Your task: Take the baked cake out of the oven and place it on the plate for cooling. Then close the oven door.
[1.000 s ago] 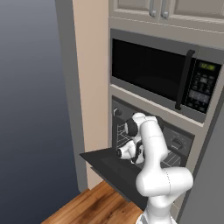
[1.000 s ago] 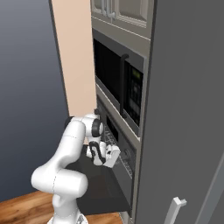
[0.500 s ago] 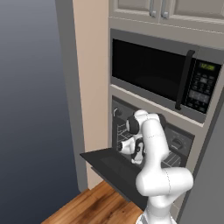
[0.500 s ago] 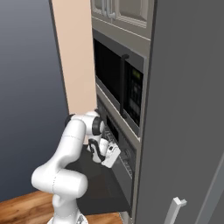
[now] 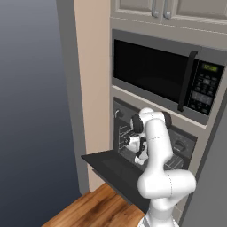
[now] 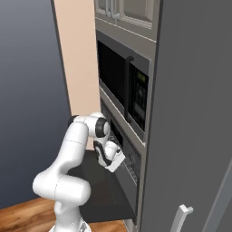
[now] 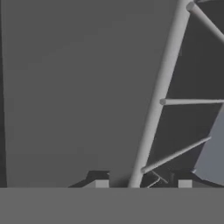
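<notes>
Left base view: oven door (image 5: 116, 170) hangs open, lying flat and dark; oven (image 5: 177, 146) cavity behind it, below black microwave (image 5: 166, 75). Gripper (image 5: 134, 148) reaches into cavity just above door. Microwave keypad (image 5: 205, 86) and green display too small to read. Right base view: gripper (image 6: 114, 157) at oven (image 6: 129, 156) mouth. Hand view: fingertips (image 7: 101, 184) wide apart, astride front bar of wire rack (image 7: 159, 98); they do not clamp it. Cake not made out
</notes>
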You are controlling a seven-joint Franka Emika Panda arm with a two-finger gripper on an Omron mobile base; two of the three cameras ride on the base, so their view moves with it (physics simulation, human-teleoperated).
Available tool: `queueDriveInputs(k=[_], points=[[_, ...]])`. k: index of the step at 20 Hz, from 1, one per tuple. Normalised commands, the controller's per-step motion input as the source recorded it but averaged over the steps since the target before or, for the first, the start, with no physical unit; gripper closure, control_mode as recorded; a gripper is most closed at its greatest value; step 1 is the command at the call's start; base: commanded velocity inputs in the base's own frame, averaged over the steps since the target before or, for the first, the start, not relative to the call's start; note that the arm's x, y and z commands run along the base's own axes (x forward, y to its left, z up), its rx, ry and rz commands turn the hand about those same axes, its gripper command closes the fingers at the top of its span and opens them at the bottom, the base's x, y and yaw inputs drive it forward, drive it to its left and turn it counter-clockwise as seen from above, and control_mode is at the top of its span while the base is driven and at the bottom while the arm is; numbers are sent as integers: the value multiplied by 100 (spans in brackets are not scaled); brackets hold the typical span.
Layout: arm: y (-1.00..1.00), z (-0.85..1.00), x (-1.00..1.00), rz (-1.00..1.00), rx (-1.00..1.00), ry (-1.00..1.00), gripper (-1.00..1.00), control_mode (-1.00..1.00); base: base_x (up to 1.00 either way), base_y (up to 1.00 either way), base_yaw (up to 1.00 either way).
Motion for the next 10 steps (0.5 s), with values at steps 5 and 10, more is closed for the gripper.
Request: queueDriveInputs(k=[5,10], points=[[21,-33,-60,7,22,14,100,-100,0,0,0],[39,-31,-79,5,19,14,100,-100,0,0,0]])
